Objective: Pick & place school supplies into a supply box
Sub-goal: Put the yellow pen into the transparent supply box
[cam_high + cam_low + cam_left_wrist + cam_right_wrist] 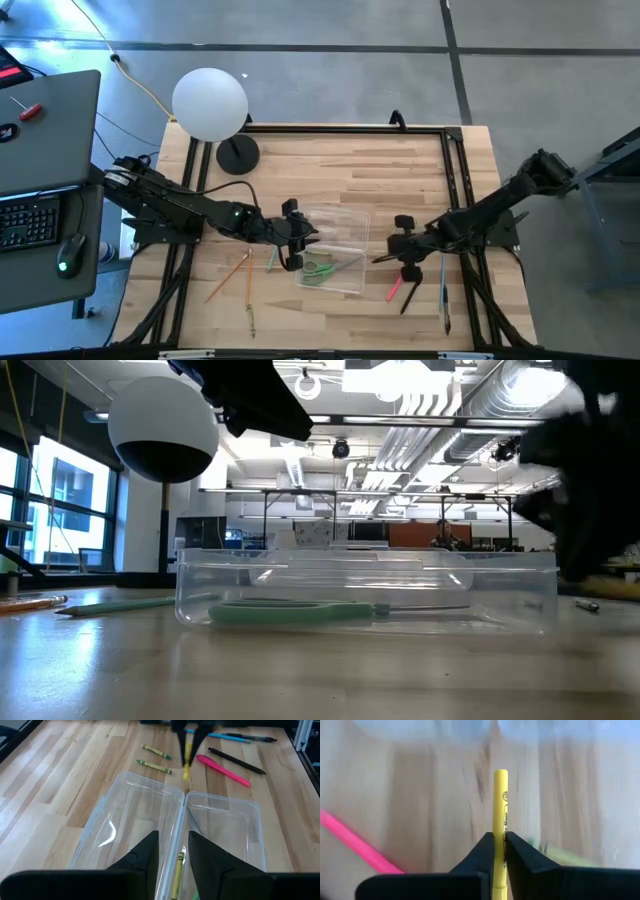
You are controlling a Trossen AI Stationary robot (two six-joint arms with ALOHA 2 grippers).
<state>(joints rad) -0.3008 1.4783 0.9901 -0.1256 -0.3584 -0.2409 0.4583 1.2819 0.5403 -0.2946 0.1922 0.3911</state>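
The supply box (220,825) lies open mid-table, clear tray and lid side by side, with green-handled scissors (320,270) inside. My left gripper (173,835) hovers over the box's left end (300,245), above the ridge where tray and lid join. My right gripper (500,836) is just right of the box (390,255), shut on a yellow stick (500,800) with black print. A pink pen (222,770), a black pen (235,761) and a blue pen (220,736) lie flat on the table near it. My left gripper is lined up with the box's middle ridge (182,815), well above the paired clear walls. It slants down from the table's left. The box rests flat on the table. My right gripper pinches the yellow stick (500,827) between its two fingers, slanting down from the table's right. The stick runs along the fingers, and its free end (500,774) sticks out past their tips. Its low end (186,776) is close above the wood; whether it touches, I cannot tell.
Two green crayons (154,766) lie beyond the box. An orange pencil (228,277) and a green pencil (250,310) lie left of the box. A white globe lamp (210,105) stands at the far left, and black rails (455,180) frame the table.
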